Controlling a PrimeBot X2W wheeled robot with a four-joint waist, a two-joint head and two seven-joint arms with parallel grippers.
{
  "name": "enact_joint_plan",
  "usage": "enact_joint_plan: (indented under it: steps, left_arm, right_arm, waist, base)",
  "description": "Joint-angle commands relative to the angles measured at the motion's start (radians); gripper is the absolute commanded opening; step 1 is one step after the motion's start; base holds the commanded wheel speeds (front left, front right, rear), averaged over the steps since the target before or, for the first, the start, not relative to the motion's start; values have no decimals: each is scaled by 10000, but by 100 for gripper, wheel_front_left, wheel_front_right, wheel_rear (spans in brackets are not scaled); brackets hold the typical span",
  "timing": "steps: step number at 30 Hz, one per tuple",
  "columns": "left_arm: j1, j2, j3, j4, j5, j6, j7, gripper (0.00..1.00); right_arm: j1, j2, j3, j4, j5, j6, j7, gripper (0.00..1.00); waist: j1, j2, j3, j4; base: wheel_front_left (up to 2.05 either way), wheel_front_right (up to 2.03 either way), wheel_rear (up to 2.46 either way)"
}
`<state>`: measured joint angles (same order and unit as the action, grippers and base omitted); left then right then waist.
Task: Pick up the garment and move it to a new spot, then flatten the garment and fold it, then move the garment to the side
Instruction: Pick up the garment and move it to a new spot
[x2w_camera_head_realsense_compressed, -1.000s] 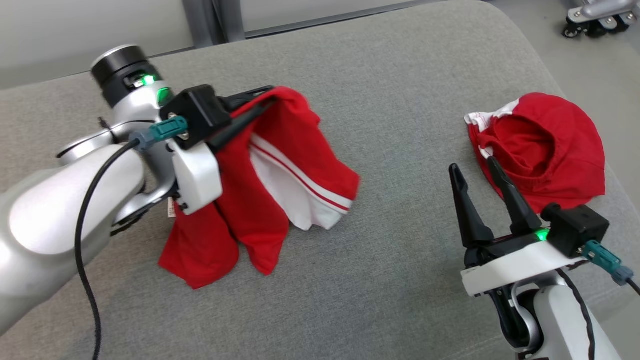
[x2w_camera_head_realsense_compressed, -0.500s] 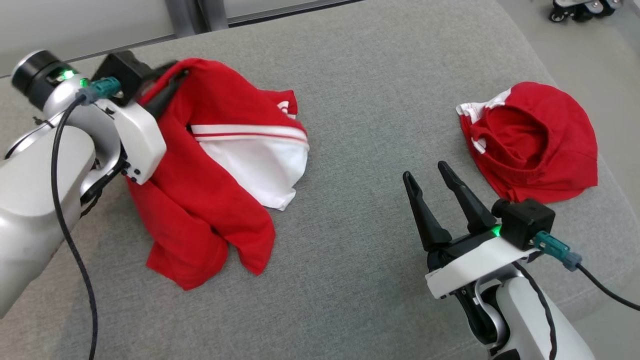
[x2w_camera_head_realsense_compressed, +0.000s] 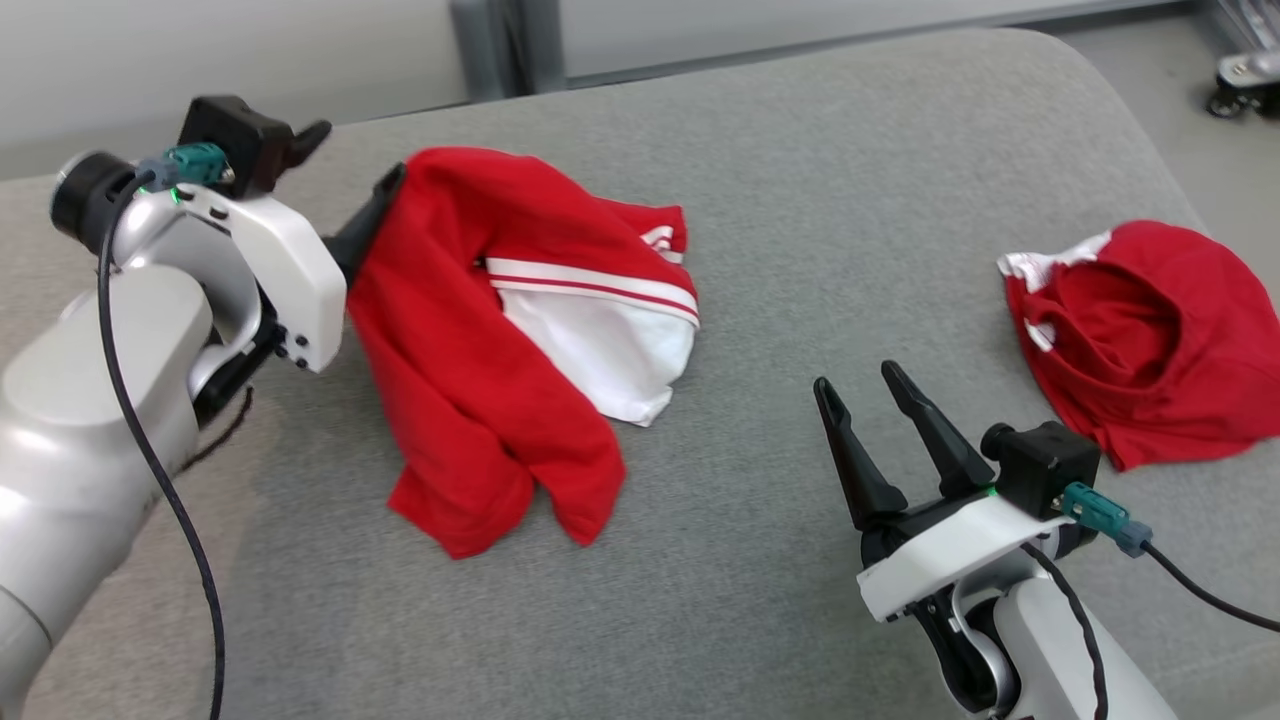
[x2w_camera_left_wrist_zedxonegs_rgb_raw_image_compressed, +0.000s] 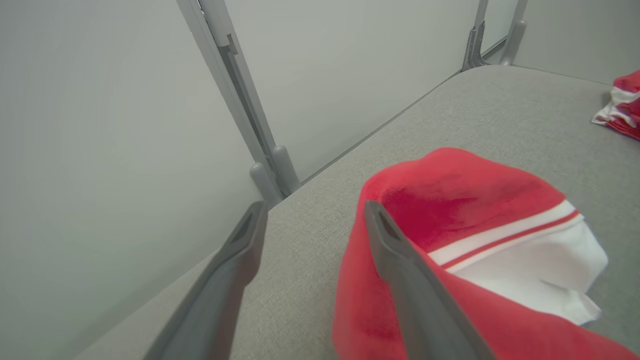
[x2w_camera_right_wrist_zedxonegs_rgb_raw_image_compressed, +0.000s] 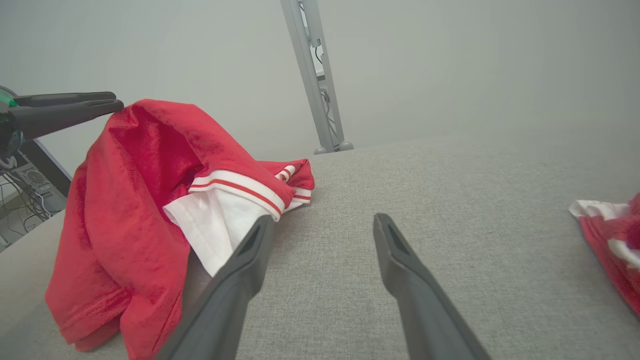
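**Left gripper spread open, red garment hung against one finger**

Your left gripper (x2w_camera_head_realsense_compressed: 345, 172) stands with its jaws wide apart at the far left of the grey upholstered surface (x2w_camera_head_realsense_compressed: 800, 180). Nothing sits between its two dark fingers. In the left wrist view, the red garment (x2w_camera_head_realsense_compressed: 460, 340) is draped against one finger, and the red cloth wraps behind and beside that finger up to its tip. The other finger is bare over the grey cloth.

The garment lies left of centre on the surface. Its top fold is raised to the gripper finger and the rest slumps down in a crumpled heap. It is red, with a white panel (x2w_camera_head_realsense_compressed: 610, 355) edged by red and white stripes turned out on its right side.

Your right gripper (x2w_camera_head_realsense_compressed: 855, 378) is also wide open and holds nothing. It hovers near the front edge, well apart from the garment, with its fingers pointing up the head view.

A second red garment (x2w_camera_head_realsense_compressed: 1150, 340) with white trim lies bunched at the far right edge, apart from both grippers. Grey metal posts (x2w_camera_head_realsense_compressed: 505, 45) stand behind the surface against a pale wall, and a castor wheel (x2w_camera_head_realsense_compressed: 1240, 85) shows on the floor at the upper right.
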<state>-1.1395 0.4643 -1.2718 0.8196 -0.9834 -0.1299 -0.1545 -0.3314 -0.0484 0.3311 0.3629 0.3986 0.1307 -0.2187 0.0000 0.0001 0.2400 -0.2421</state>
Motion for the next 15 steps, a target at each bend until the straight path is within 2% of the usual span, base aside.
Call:
enact_joint_plan:
  steps: [1,8,12,15]
  left_arm:
    - [220,16,18,-36,-101,-1,-28,100]
    - [824,138,221,-525,-423,92,-543,100]
    - [1418,163,448,-1256,-555,543,-848,100]
    - [2051,246,813,-2214,-723,1113,-1018,100]
  right_arm:
    - [139,-49,-31,59,50,1,23,100]
    - [301,-46,-184,542,60,1,243,100]
    - [297,-48,-303,981,204,1,367,100]
    - [155,-45,-363,1411,504,1,470,100]
  waist:
    - [0,-1,-284,345]
    - [0,-1,-765,1169]
    - [0,-1,-964,1647]
    - [0,-1,-1024,1994]
  base:
    - [0,0,0]
    - [0,0,0]
    - [0,0,0]
    - [0,0,0]
